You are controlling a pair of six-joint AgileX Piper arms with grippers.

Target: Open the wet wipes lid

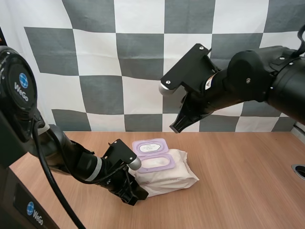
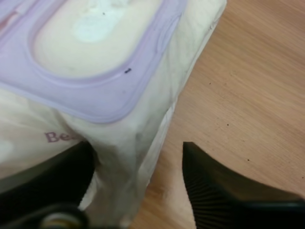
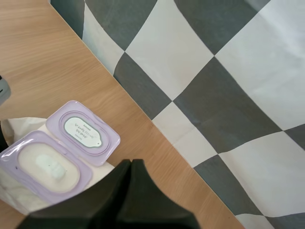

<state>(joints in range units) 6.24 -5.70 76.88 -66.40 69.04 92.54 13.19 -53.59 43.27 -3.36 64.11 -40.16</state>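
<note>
Nearest to the bases, the left gripper (image 2: 137,152) lay low on the wooden tabletop (image 1: 238,191). Its two black fingers stood apart around the near left end of the soft white wet wipes pack (image 1: 169,179). One finger was against the pack's side. The other rested on the wood just beside it, so the pack was straddled, not pinched.

The pack lay near the middle of the tabletop, a little toward the left edge. Its long axis ran roughly along the near edge, with the right end turned slightly toward the far edge. The lilac oval opening frame (image 1: 156,163) faced up and showed a white wipe inside. The lilac plastic lid (image 1: 150,146) was already folded back flat. Its inner side faced up and it pointed toward the far edge.

Farther back and well above the table hung the right gripper (image 1: 177,128), its fingers pressed together into one dark wedge and holding nothing.

In my judgement the opening was done. To finish it well, the left gripper should leave the pack without dragging it, so that the lid does not fall shut.
</note>
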